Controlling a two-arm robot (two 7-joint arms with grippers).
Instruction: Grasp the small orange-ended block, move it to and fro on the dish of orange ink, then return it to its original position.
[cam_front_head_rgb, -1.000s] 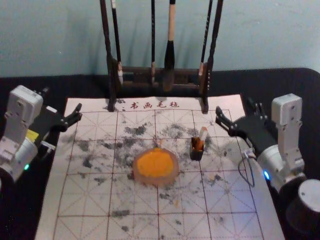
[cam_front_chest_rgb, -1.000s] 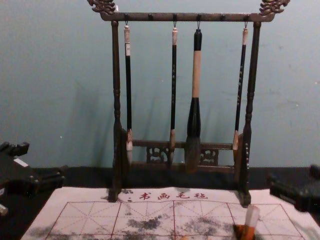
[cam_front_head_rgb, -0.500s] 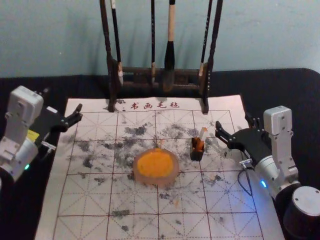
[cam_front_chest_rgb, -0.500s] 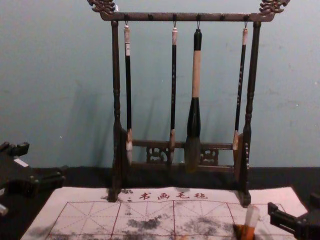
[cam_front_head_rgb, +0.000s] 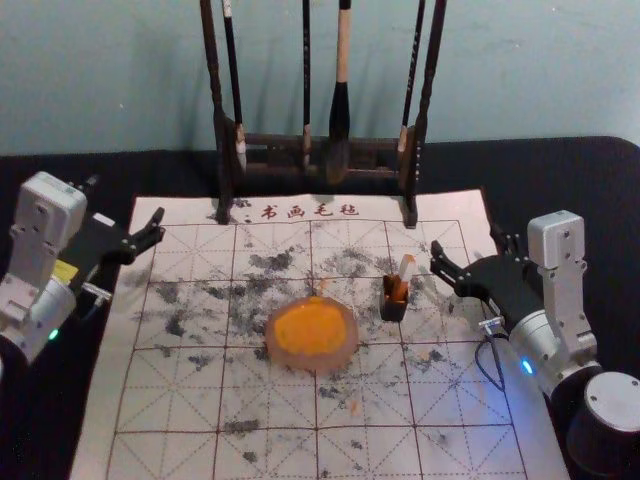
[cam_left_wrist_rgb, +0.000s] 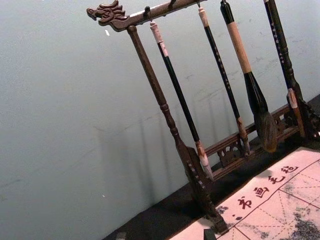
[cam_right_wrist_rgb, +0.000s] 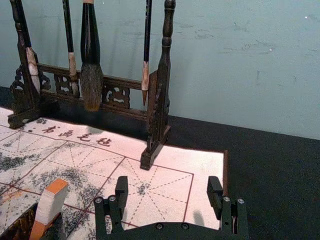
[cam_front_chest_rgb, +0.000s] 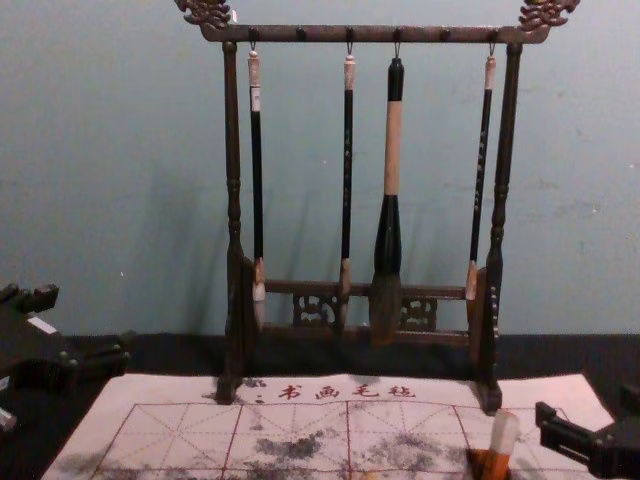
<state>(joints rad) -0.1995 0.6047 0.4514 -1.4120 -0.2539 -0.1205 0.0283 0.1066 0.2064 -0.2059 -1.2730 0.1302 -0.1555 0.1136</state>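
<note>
Head view: right gripper (cam_front_head_rgb: 467, 243) empty, wide, near cup (cam_front_head_rgb: 393, 311). Block (cam_front_head_rgb: 405, 272) leans in cup, right of ink dish (cam_front_head_rgb: 347, 357). Left gripper (cam_front_head_rgb: 123, 203) parked, open, at mat (cam_front_head_rgb: 150, 400) edge. Risk: off-centre grasp tips cup; block's seating depth hard to judge.

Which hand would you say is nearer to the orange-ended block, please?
Right: the right hand is a short way to the right of the block, while the left hand is across the mat, by its left edge.
</note>
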